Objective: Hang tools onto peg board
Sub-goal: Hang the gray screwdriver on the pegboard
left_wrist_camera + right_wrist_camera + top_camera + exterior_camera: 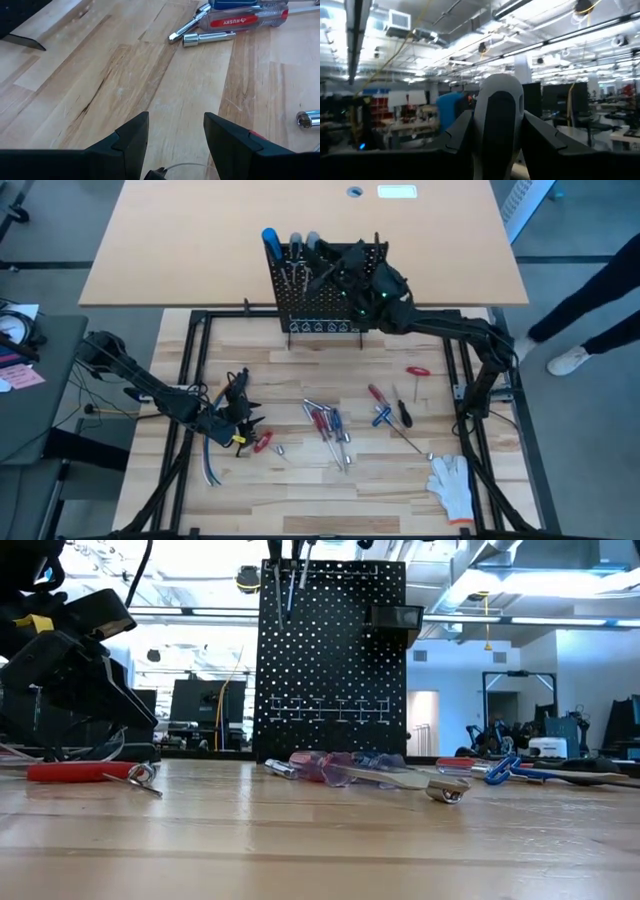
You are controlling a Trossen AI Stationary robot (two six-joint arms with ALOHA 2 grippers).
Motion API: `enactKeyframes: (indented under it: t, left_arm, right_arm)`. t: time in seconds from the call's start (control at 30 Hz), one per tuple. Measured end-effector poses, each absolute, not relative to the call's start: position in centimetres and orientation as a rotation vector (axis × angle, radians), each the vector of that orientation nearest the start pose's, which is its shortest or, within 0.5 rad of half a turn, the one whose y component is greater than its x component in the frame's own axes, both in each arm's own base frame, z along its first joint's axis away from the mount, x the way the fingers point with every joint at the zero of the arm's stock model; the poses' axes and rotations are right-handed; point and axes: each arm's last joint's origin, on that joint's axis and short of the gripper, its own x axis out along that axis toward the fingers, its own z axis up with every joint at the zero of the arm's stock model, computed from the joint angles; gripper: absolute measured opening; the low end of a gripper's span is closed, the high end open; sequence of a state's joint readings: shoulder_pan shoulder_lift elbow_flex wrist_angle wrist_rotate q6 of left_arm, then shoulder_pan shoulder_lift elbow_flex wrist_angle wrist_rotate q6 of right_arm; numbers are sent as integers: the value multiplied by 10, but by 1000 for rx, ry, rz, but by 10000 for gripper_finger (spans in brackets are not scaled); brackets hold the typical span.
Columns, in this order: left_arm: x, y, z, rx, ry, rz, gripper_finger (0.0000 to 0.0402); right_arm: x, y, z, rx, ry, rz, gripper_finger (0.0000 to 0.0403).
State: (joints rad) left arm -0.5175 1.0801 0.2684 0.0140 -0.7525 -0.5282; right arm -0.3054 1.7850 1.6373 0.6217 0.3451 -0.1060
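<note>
The black peg board point(322, 300) stands upright at the table's far middle, with a blue-handled tool point(270, 240) and a grey-handled one point(297, 243) hanging along its top. My right gripper point(328, 260) is up at the board's top edge, shut on a tool with a grey-and-black handle point(497, 120). My left gripper point(240, 425) stands open low over the table's left part, with bare wood between its fingers point(175, 135). Red and blue screwdrivers point(325, 422) lie on the table's middle. My right gripper pinches the grey-and-black handle point(490, 150) between its two fingers, one on each side. The handle's rounded end point(498, 82) stands out past the fingertips. The fingers slant upward from the table's right side. The tool's shaft shows below its handle, and whether it touches the board I cannot tell.
A blue T-handled tool point(383, 416), a black-handled screwdriver point(404, 414) and a red tool point(417, 370) lie right of middle. A white glove point(452, 485) lies at the near right, cables point(210, 465) at the near left. A red-handled tool point(75, 772) lies by the left gripper.
</note>
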Motion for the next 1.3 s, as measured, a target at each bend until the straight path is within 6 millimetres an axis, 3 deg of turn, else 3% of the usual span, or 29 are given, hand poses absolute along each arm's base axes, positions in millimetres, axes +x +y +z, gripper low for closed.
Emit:
enactKeyframes:
  t: [0.23,0.33,0.43,0.53,0.73,1.0,1.3]
  left_arm:
    - [157,-67,136,-33,558,379,185]
    - [156,-69,136,-34,557,368,185]
    - [155,-71,136,-38,555,355,185]
    - [155,-72,136,-39,550,356,185]
    - [155,-72,137,-34,545,363,185]
    - [155,-72,137,-29,543,369,185]
    - [155,-72,137,-29,543,369,185]
  right_arm:
    - [406,-75,411,-171,-300,-521,133]
    - [416,-54,381,-199,-299,-524,133]
    - [428,-47,338,-214,-331,-575,133]
    - [439,-51,305,-240,-390,-638,133]
    - [462,-77,262,-345,-426,-756,133]
    - [476,-111,246,-366,-387,-843,133]
    - [476,-123,240,-362,-303,-907,133]
